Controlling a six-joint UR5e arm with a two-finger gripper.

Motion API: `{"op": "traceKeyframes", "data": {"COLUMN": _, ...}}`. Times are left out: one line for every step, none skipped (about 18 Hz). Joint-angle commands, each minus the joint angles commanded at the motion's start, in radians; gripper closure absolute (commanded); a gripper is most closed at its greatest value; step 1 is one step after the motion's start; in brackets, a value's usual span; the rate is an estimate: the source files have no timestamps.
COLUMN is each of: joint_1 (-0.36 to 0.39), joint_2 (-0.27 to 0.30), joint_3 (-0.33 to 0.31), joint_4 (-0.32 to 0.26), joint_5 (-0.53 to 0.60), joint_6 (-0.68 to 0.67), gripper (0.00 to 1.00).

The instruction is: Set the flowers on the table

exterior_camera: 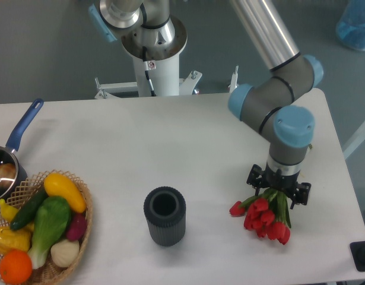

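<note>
The flowers [264,218] are a small bunch of red tulip buds with green stems and leaves, at the right front of the white table [170,142]. Their buds fan out towards the front left, low over or on the tabletop. My gripper [279,190] points straight down over the stem end, with its black jaws on either side of the stems, and appears open around them. The wrist hides the fingertips. The dark ribbed cylinder [164,215] stands upright and empty to the left of the flowers, well apart from them.
A wicker basket [81,228] of produce sits at the front left corner. A pan with a blue handle [19,133] lies behind it at the left edge. The robot base [154,53] stands behind the table. A dark object [363,255] is at the front right edge.
</note>
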Motion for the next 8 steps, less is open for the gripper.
{"op": "traceKeyframes", "data": {"joint_1": 0.008, "joint_2": 0.003, "joint_3": 0.000, "joint_4": 0.000, "joint_5": 0.000, "joint_6": 0.005, "gripper": 0.00}}
{"op": "traceKeyframes", "data": {"joint_1": 0.020, "joint_2": 0.006, "joint_3": 0.000, "joint_4": 0.000, "joint_5": 0.000, "joint_6": 0.017, "gripper": 0.00}}
{"op": "traceKeyframes", "data": {"joint_1": 0.026, "joint_2": 0.006, "joint_3": 0.003, "joint_4": 0.000, "joint_5": 0.000, "joint_6": 0.023, "gripper": 0.00}}
{"op": "traceKeyframes", "data": {"joint_1": 0.035, "joint_2": 0.006, "joint_3": 0.006, "joint_4": 0.000, "joint_5": -0.002, "joint_6": 0.025, "gripper": 0.00}}
{"op": "traceKeyframes", "data": {"joint_1": 0.046, "joint_2": 0.008, "joint_3": 0.009, "joint_4": 0.000, "joint_5": -0.006, "joint_6": 0.025, "gripper": 0.00}}
{"op": "traceKeyframes", "data": {"joint_1": 0.052, "joint_2": 0.008, "joint_3": 0.012, "joint_4": -0.002, "joint_5": -0.014, "joint_6": 0.025, "gripper": 0.00}}
{"op": "traceKeyframes", "data": {"joint_1": 0.057, "joint_2": 0.011, "joint_3": 0.014, "joint_4": 0.000, "joint_5": -0.020, "joint_6": 0.025, "gripper": 0.00}}
{"op": "traceKeyframes", "data": {"joint_1": 0.064, "joint_2": 0.015, "joint_3": 0.014, "joint_4": -0.002, "joint_5": -0.023, "joint_6": 0.026, "gripper": 0.00}}
